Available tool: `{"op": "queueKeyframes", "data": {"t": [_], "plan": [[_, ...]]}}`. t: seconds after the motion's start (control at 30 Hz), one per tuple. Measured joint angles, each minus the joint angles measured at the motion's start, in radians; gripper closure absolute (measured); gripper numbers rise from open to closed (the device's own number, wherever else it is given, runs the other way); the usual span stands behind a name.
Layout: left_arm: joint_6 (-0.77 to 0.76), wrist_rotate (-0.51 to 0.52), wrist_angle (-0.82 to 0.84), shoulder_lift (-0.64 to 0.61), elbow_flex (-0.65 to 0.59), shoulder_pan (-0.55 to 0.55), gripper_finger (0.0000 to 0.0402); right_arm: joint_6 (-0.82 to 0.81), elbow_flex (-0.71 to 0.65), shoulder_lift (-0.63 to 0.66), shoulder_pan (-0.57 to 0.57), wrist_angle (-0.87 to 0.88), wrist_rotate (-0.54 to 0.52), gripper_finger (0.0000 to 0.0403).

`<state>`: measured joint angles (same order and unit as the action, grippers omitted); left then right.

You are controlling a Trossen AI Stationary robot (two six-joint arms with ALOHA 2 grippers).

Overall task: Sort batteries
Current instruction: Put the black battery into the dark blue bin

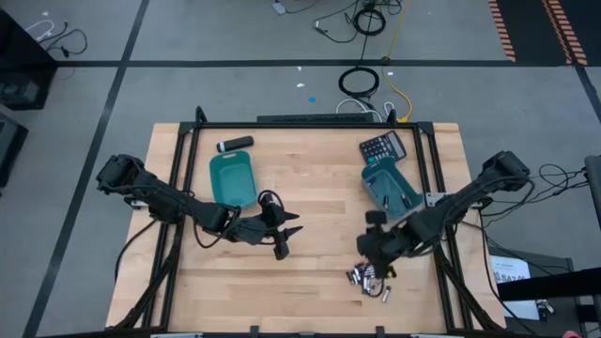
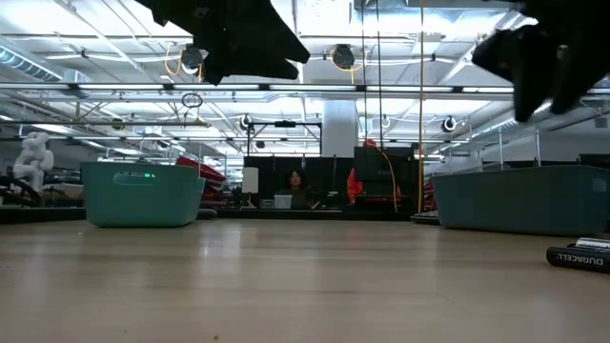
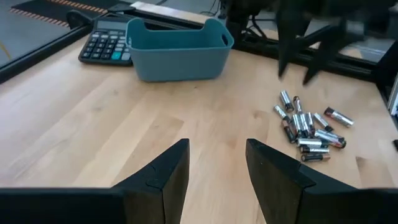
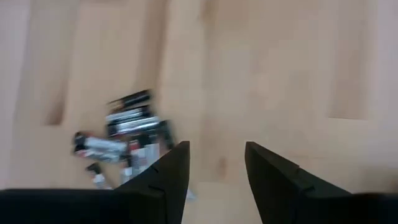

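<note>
You see the batteries (image 4: 127,146) only as a smear beside the right gripper (image 4: 214,165), some tucked behind its finger (image 4: 168,180); count unreadable. At table height, one cell (image 2: 579,256) is cut by the edge. Overhead, the pile (image 1: 369,279) beneath that gripper is too small to sort by type.

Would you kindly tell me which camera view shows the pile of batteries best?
The left wrist view: the batteries lie unobstructed, individually distinguishable, on the wooden table. The high view shows them as a tiny cluster below the right claw. The right wrist view shows them blurred; the low view shows one or two at its edge.
</note>
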<state>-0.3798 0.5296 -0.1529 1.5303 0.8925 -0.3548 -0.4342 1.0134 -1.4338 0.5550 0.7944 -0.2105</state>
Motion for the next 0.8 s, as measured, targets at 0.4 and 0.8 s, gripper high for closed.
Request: {"op": "queueKeyframes", "data": {"t": [0.4, 0.8], "plan": [[-0.006, 0.003, -0.011, 0.0, 0.0, -0.034, 0.0233, 0.039, -0.002, -0.234, 0.043, -0.102, 0.081, 0.0257], [-0.007, 0.005, -0.014, 0.0, 0.0, -0.034, 0.0233, 0.103, -0.002, -0.305, 0.021, -0.11, 0.074, 0.0257]]}}
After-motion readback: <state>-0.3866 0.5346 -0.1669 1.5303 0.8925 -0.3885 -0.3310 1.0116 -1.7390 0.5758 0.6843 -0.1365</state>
